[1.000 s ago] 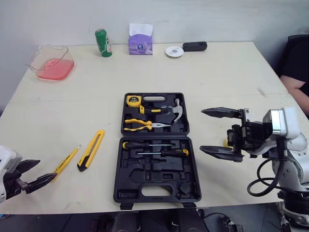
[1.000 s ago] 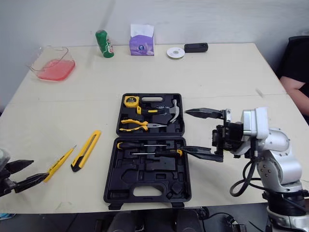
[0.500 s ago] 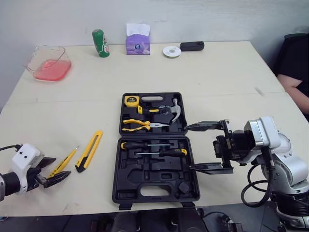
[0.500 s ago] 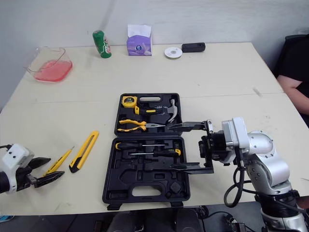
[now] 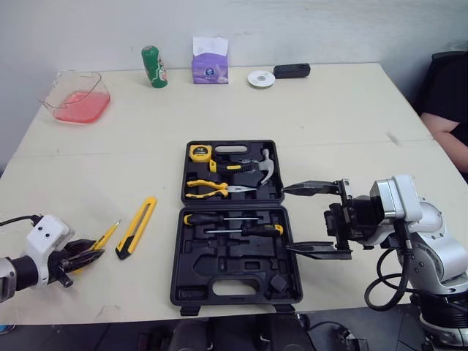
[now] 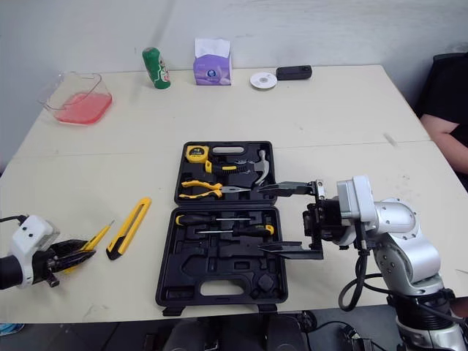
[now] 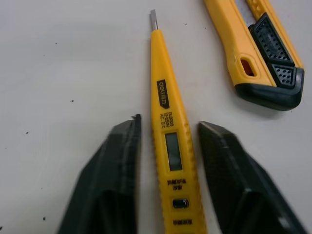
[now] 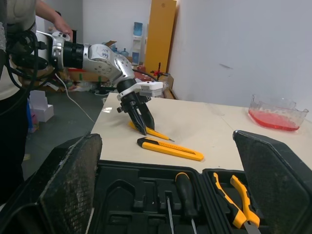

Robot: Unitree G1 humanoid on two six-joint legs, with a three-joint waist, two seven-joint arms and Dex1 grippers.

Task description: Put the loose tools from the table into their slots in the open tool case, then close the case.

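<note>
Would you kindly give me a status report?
Left gripper closing, astride tester pen on table. Right gripper open at tool case edge. Utility knife near pen, not touching.

Along the back edge on my feed there's the usual clutter. A clear tub (image 5: 75, 95) with pink liquid sits at the far-left corner. Next to it in a loose row are a green can (image 5: 154, 66) standing upright and a purple tissue box (image 5: 210, 60) with a tissue poking out the top. Then comes a small white disc (image 5: 261, 78) lying flat and a black gadget (image 5: 292, 70) just beside it. A person (image 5: 447, 124) in dark clothes is at the right edge, bare forearm showing. My right wrist cam catches another person (image 8: 12, 136) standing in the room, plus a tall yellow cabinet (image 8: 158, 39) against the wall behind.
</note>
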